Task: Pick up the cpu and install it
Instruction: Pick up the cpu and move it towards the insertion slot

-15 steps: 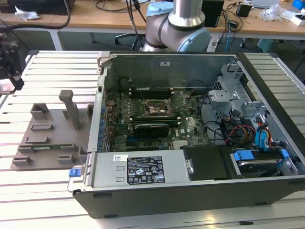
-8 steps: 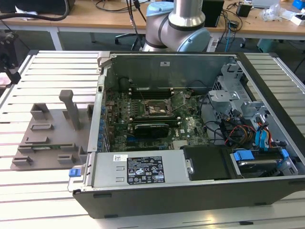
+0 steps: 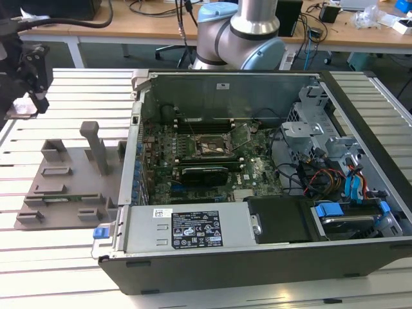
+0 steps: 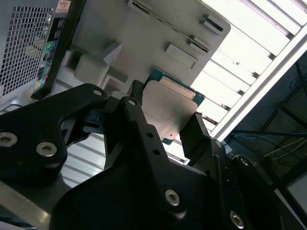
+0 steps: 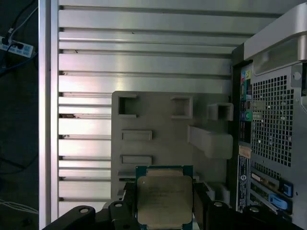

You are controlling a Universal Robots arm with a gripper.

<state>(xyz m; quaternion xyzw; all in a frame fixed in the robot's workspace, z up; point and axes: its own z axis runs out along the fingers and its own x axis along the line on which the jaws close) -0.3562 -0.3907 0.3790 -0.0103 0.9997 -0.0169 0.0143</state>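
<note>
The cpu is a flat square chip with a silver-grey metal top and a green edge. It sits clamped between the two black fingers of my gripper, held up in the air over the grey plastic tray. The second wrist view gives the same grip from the side: the cpu stands between the fingers of the gripper. In the exterior view the gripper hangs at the far left, above the slatted table and beyond the tray. The motherboard's socket lies inside the open computer case.
The open computer case fills the middle and right of the exterior view, with cables and drive bays on its right side. Its rear panel stands close beside the tray. An upright post rises from the tray. The robot's base stands behind the case.
</note>
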